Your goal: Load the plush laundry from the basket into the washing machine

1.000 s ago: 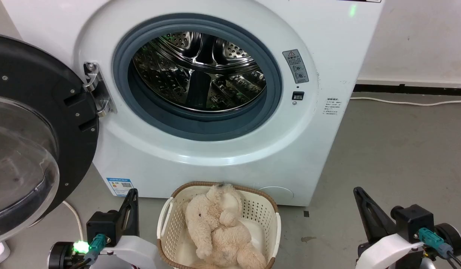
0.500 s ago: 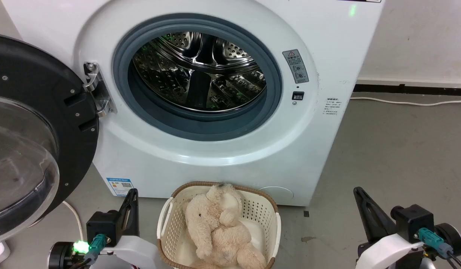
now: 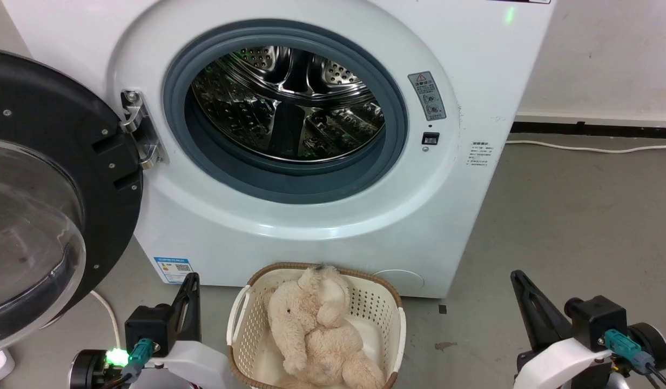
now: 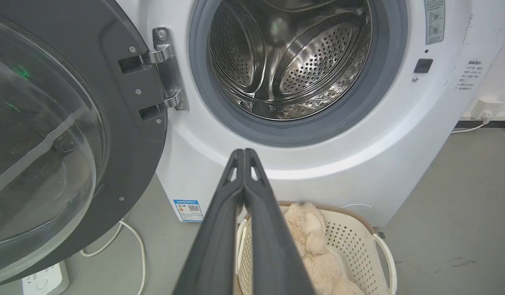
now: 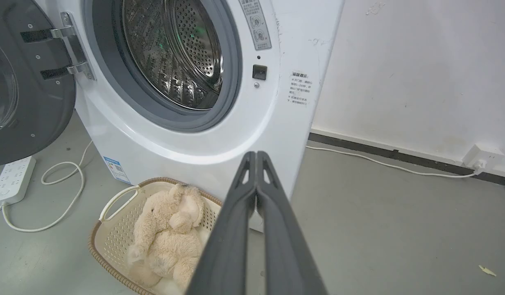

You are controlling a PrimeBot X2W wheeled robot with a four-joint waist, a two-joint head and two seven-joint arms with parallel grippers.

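Our left tool (image 4: 244,154) and right tool (image 5: 256,155) sat clenched and empty, either side of the basket (image 3: 246,335) where the plush laundry (image 3: 311,329) lay. Best play, we reckoned: open one wide, bite deep into the torso, lift it up into the washing machine (image 3: 473,43).

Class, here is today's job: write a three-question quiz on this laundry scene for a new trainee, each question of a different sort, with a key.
1. Fill in: the left gripper and the right gripper each have their fingers ____.
2. True or false: the washing machine's door stands open.
3. Where does the plush toy lie? A on the door; B in the basket; C in the right gripper.
Key: 1 shut; 2 true; 3 B.
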